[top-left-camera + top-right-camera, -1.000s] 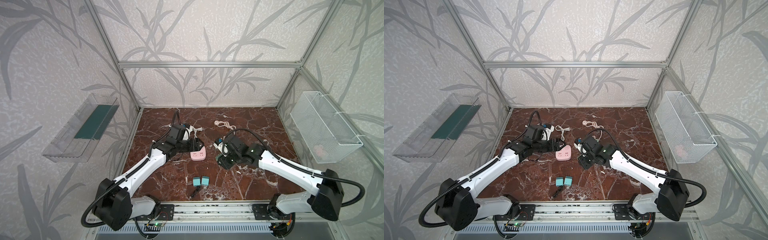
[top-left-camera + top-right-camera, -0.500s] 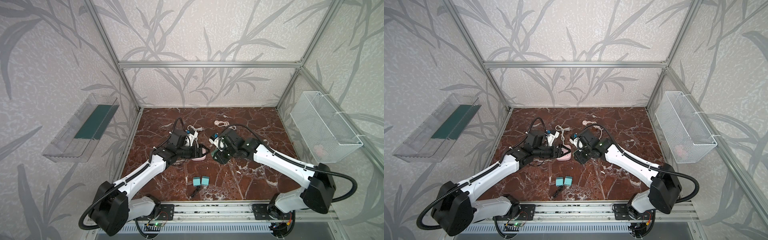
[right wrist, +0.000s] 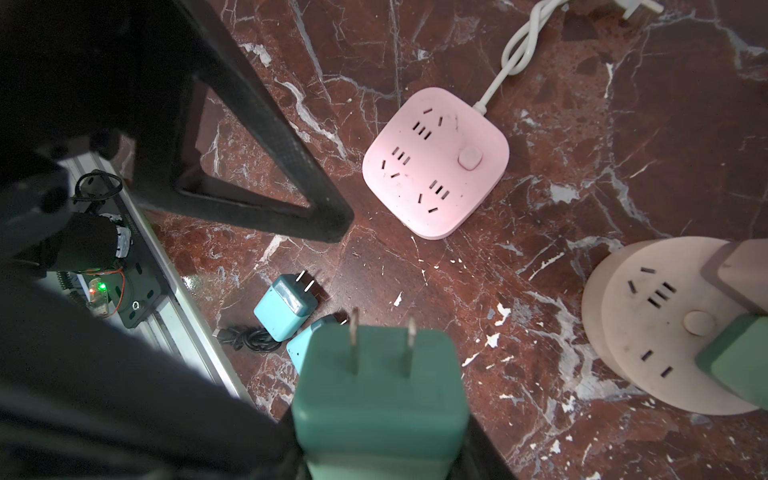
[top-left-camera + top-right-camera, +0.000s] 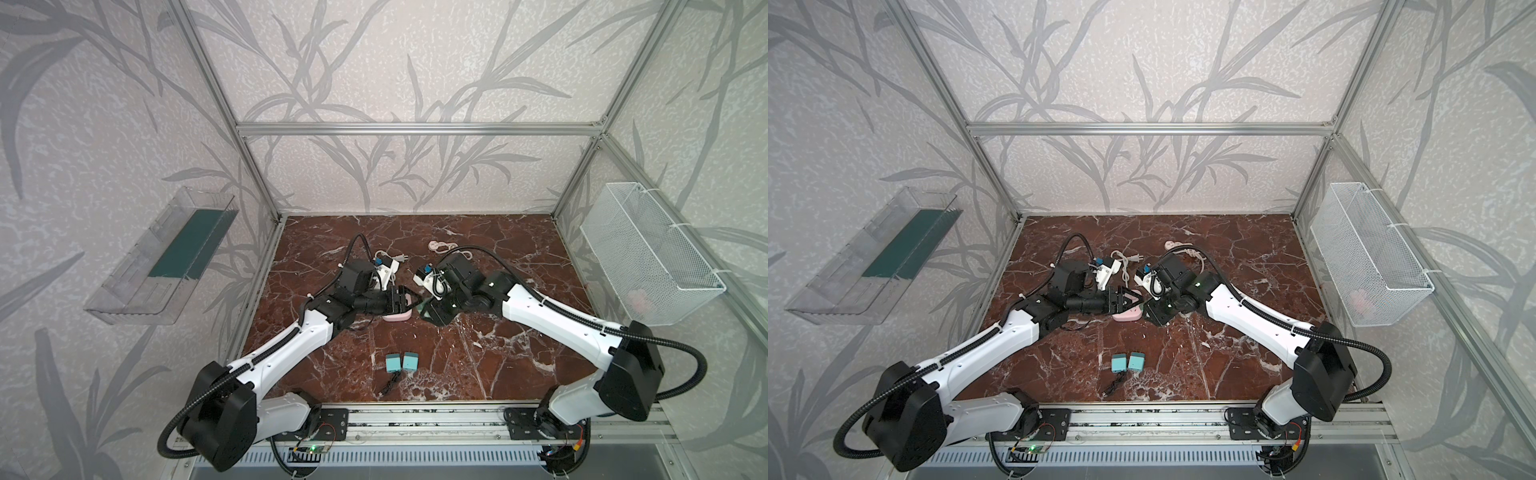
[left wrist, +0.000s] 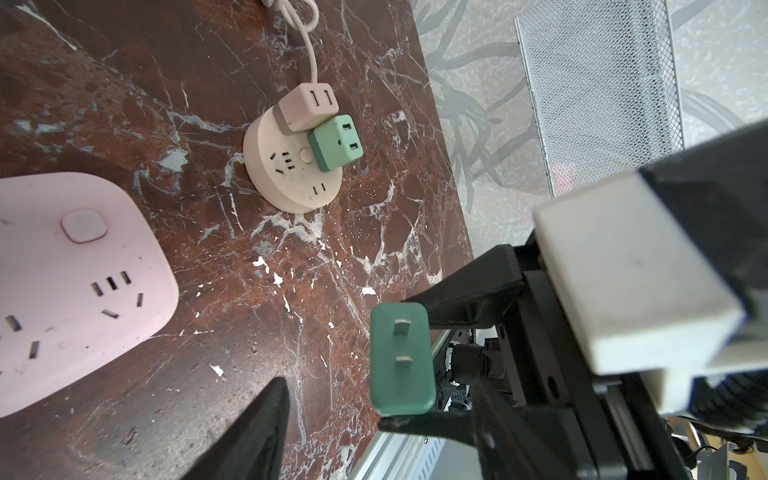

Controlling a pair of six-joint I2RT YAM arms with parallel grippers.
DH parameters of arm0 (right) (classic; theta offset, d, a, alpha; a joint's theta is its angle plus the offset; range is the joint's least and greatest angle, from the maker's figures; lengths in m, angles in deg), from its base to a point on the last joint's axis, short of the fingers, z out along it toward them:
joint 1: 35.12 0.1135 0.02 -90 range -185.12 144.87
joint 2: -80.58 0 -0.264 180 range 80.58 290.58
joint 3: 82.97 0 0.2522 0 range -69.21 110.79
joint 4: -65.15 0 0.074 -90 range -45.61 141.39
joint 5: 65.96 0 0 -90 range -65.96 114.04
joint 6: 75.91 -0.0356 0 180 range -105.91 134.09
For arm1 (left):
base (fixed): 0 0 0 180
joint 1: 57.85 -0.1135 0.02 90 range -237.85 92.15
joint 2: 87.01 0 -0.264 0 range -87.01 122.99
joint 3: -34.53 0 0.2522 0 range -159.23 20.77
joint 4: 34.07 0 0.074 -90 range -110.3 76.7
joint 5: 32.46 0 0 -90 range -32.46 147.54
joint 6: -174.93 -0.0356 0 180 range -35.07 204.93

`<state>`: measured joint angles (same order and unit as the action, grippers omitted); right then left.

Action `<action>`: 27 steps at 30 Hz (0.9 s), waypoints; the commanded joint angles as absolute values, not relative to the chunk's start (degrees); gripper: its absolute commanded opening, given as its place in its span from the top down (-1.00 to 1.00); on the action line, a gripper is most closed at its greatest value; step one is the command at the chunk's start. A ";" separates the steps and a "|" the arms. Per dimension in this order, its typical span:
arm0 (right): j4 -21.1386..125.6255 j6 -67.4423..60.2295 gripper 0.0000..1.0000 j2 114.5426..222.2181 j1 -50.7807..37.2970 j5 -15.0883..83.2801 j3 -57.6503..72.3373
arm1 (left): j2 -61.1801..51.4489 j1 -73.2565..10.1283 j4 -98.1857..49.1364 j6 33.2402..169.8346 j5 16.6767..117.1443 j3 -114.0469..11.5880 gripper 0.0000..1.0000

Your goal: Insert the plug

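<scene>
Left tool [image 4: 1126, 301] has moved in over strip [image 3: 436, 162], jaws closing; right tool [image 5: 401, 361] clamps plug [image 3: 380, 395]. Risk: unheld strip, plug's 9 o'clock, skids under misaligned prongs [image 3: 353, 340].

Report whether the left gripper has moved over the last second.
Yes. In a top view the left gripper has shifted toward the front rail and now covers part of the pink power strip.

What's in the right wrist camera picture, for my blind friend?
A dark green two-pin plug looms close above a red-brown marble table. On it lie a pink square socket block, two blue chargers and a round beige socket block.
</scene>
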<state>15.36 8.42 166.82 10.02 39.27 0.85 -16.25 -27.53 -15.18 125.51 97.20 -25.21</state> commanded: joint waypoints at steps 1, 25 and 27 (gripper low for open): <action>14.41 9.21 1.00 167.75 9.88 40.41 3.10 | -15.65 -27.32 -16.44 125.62 98.23 -24.86 -0.32; 14.41 9.37 1.00 169.08 9.96 40.09 5.35 | -13.11 -26.83 -16.53 125.87 98.10 -25.49 -0.09; 14.11 9.62 1.00 169.41 10.14 39.61 5.74 | -12.83 -26.87 -16.45 125.80 98.30 -25.64 -0.07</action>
